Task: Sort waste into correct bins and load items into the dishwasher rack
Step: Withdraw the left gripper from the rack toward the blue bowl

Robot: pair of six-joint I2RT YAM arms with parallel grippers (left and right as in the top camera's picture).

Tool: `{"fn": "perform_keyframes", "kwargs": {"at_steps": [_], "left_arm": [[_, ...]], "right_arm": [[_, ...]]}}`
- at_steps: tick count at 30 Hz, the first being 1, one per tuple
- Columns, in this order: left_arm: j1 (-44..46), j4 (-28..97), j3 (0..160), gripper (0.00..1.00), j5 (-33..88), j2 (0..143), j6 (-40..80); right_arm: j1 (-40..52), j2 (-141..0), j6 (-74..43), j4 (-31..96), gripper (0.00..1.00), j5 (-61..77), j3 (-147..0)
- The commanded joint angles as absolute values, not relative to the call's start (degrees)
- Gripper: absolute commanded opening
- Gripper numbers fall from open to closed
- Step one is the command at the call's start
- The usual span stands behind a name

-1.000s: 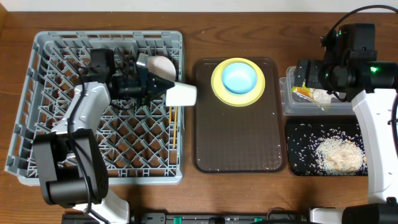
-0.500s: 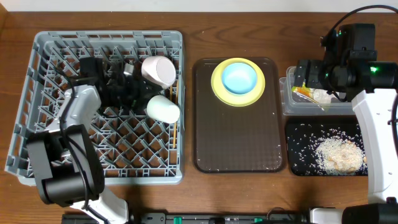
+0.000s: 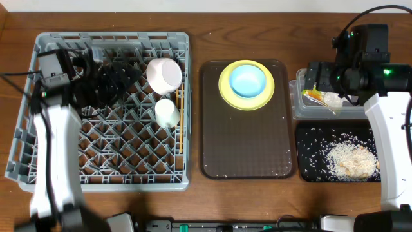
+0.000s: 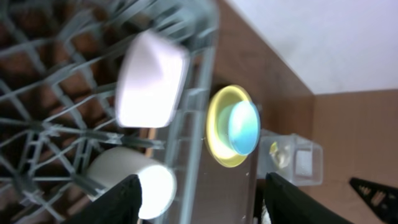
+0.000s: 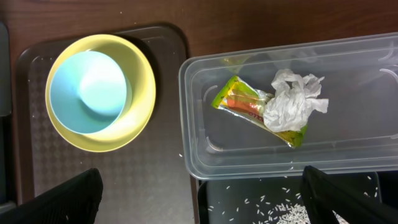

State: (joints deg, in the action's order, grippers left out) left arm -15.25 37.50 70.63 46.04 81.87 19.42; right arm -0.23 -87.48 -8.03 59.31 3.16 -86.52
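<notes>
Since the left pincer (image 4: pixel 202 200) and right pincer (image 5: pixel 206 205) both gape empty, I'd send the left over the rack (image 3: pixel 116 183) wall for the blue bowl (image 3: pixel 248 80), lifting straight off the plate (image 3: pixel 225 90).

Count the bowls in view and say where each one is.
2. The white bowl lies in the grey rack near its right edge; the blue bowl sits on the yellow plate on the brown tray. No other shows.
</notes>
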Motion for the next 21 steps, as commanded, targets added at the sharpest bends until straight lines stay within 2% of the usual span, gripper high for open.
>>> {"fn": "perform_keyframes", "kwargs": {"at_steps": [1, 4, 9, 15, 21], "left_arm": [[-7.7, 37.6, 71.9, 0.49, 32.2, 73.5, 19.1], [2.0, 36.3, 71.9, 0.48, 22.1, 69.6, 19.1], [19.0, 31.2, 71.9, 0.60, 10.0, 71.4, 19.1], [31.8, 19.6, 71.9, 0.66, 9.4, 84.1, 19.1], [38.7, 3.2, 71.9, 0.67, 9.3, 100.0, 16.1]], "right_arm": [[0.2, -87.6, -7.4, 59.4, 0.99, 3.0, -86.8], [0.2, -87.6, -7.4, 59.4, 0.99, 3.0, -86.8], [0.2, -87.6, -7.4, 59.4, 0.99, 3.0, -86.8], [0.2, -87.6, -7.4, 59.4, 0.99, 3.0, -86.8], [0.2, -87.6, -7.4, 59.4, 0.99, 3.0, -86.8]]}}
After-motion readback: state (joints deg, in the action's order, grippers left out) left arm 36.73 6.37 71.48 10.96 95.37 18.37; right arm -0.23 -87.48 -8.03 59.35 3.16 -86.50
